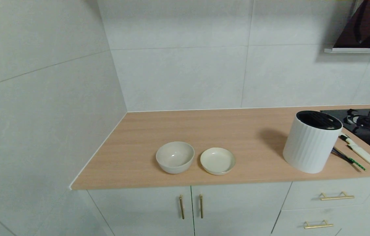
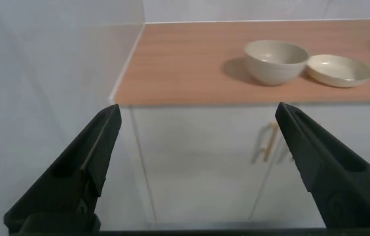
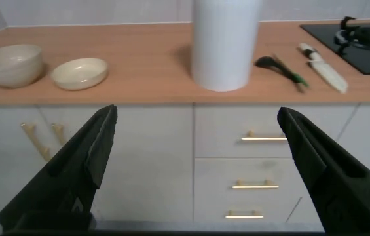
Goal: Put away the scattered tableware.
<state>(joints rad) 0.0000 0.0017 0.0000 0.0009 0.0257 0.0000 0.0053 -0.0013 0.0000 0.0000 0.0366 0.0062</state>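
Cream bowl [image 1: 175, 157]: upright on the wooden tabletop [image 1: 237, 127], ahead of the left hand [image 2: 198, 110] and well apart from it.
Pale dish [image 1: 217, 160]: shallow and round, just beside the bowl on the robot's right, with a narrow gap between them. It is also well ahead of the left hand.
Left hand: fingers spread wide with nothing between them, in front of the white cabinet doors [image 1: 158, 209] and lower than the tabletop's edge.
Right hand [image 3: 196, 113]: fingers wide apart and empty, facing the drawers [image 3: 257, 164] with their brass handles.
White ribbed holder [image 1: 312, 146]: upright with a dark slotted top, straight ahead of the right hand.
Dark utensils [image 1: 348, 159]: thin, with a green band, lying flat just beside the holder's base, ahead of the right hand and to its right.
Knife [image 1: 361, 152]: pale blade and white handle, flat on the tabletop between the utensils and the black hob [image 1: 368, 124].
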